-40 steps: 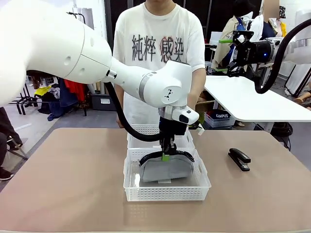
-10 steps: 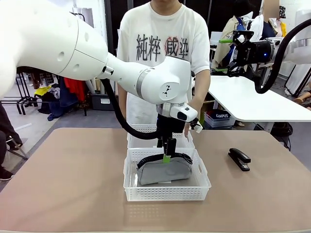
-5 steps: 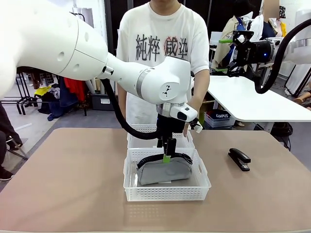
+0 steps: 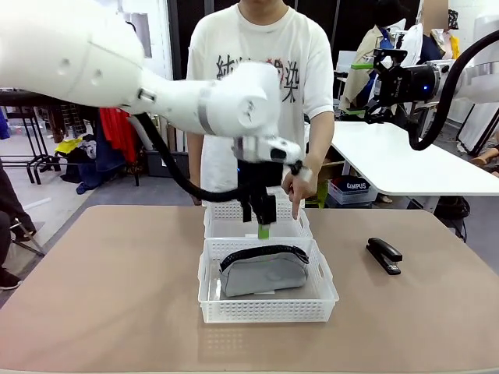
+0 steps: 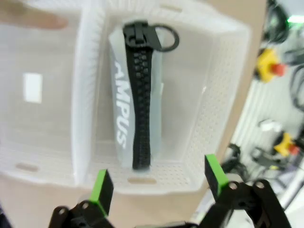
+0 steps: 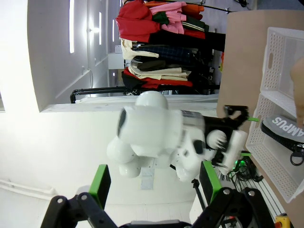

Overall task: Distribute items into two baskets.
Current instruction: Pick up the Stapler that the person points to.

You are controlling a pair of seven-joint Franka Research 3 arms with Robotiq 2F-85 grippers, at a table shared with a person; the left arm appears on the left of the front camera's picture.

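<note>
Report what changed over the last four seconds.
The left gripper let go of the grey pouch, now lying in the near basket, and rose clear, open. The stapler, far basket and raised, open right gripper stayed put.

I am holding my left gripper [image 4: 263, 226] pointing straight down, jaws spread wide and empty. I am holding my right gripper [image 4: 376, 82] raised high off to the right, pointing sideways, jaws spread too.
</note>
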